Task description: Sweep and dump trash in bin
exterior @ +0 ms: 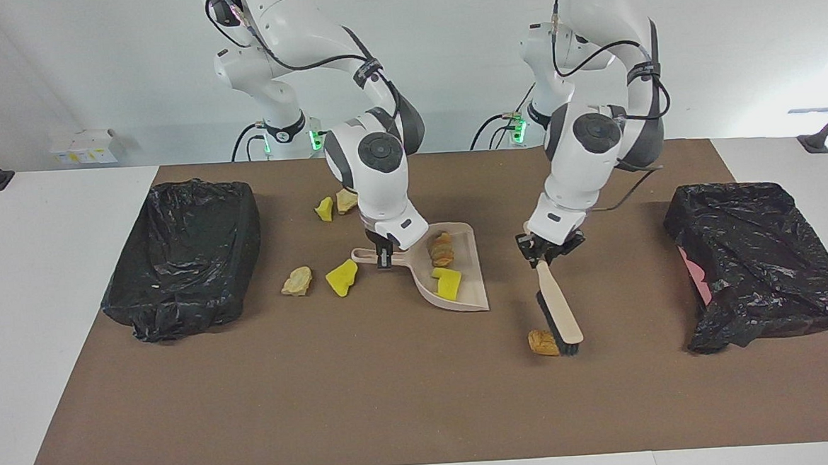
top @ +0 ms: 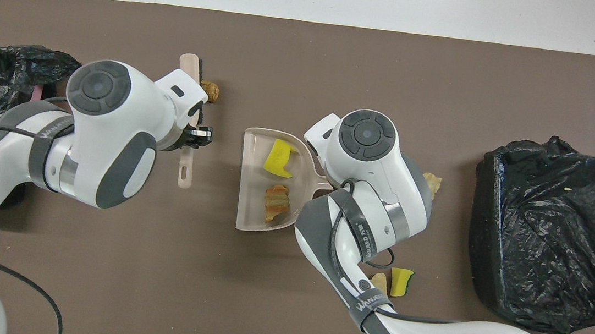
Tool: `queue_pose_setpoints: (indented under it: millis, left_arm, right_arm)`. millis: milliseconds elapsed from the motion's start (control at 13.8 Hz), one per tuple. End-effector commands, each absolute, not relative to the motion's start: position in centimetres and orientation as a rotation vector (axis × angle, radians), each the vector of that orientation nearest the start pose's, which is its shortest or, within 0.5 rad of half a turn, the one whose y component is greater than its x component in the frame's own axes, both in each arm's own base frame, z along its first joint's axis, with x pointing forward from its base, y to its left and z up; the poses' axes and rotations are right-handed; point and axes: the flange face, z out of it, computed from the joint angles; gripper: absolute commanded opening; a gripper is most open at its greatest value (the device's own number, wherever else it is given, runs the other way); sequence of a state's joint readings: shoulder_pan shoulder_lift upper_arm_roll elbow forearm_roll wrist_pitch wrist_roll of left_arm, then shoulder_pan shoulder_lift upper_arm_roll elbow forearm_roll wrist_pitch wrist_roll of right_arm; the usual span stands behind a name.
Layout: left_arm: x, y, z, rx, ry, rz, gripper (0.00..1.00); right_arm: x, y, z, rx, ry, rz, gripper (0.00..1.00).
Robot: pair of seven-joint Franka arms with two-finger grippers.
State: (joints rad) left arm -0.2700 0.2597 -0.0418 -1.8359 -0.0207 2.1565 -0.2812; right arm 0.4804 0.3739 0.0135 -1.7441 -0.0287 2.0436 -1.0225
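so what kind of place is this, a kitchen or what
Most likely a robotics lab test bench, not a kitchen: two white arms are mounted at a plain white table covered by a brown mat, with staged scraps and bag-lined bins laid out.

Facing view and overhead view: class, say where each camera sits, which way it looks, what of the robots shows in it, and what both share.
Facing view: high across the table, looking at the robots; both arms show, cut off at the top, right gripper on the dustpan, left gripper holding the brush.
Overhead view: above the robots' end, looking steeply down; arms enter from the bottom.
Shared: dustpan, brush, two black-lined bins, scattered trash.
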Motion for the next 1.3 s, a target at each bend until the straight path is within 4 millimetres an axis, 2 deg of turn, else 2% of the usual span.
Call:
queue_pose_setpoints:
  millis: [0,145,217,362,506,651,796,868,941,1085,1230]
  left_arm:
    - [62.8,-16.4,39.3,-3.132,0.184,-0.069,0.00]
    - [64.9,-14.8,37.9,-3.089,0.235,-0.071,0.00]
    - [65.7,-13.9,37.5,-3.078,0.330,-0.073,0.00]
    - [66.1,-14.0,35.7,-3.028,0.637,-0.070,0.00]
    - [65.4,-14.7,35.0,-2.966,0.823,-0.029,0.00]
    - [64.0,-14.8,34.3,-2.903,0.984,0.042,0.00]
    - [62.4,-16.4,34.2,-2.815,1.165,0.100,0.00]
    - [61.7,-16.2,33.9,-2.762,1.216,0.150,0.00]
    - [60.6,-16.8,34.1,-2.725,1.286,0.183,0.00]
    - [58.2,-17.1,34.3,-2.700,1.334,0.225,0.00]
    - [55.5,-18.9,34.4,-2.669,1.383,0.269,0.00]
  right_arm:
    - [56.2,29.7,35.9,-2.274,-2.169,0.131,0.00]
    - [56.2,29.7,35.9,-2.284,-2.155,0.132,0.00]
    - [56.1,29.7,35.9,-2.284,-2.153,0.132,0.00]
    - [56.2,29.7,35.9,-2.284,-2.152,0.129,0.00]
    - [56.2,29.7,35.9,-2.286,-2.150,0.129,0.00]
    - [56.1,29.8,35.9,-2.284,-2.150,0.128,0.00]
    - [56.2,29.8,35.9,-2.286,-2.147,0.123,0.00]
    - [56.2,29.8,35.9,-2.286,-2.148,0.121,0.00]
    - [56.2,29.8,35.9,-2.286,-2.148,0.121,0.00]
    - [56.3,29.8,36.0,-2.287,-2.149,0.114,0.00]
    - [56.3,29.8,35.9,-2.287,-2.149,0.114,0.00]
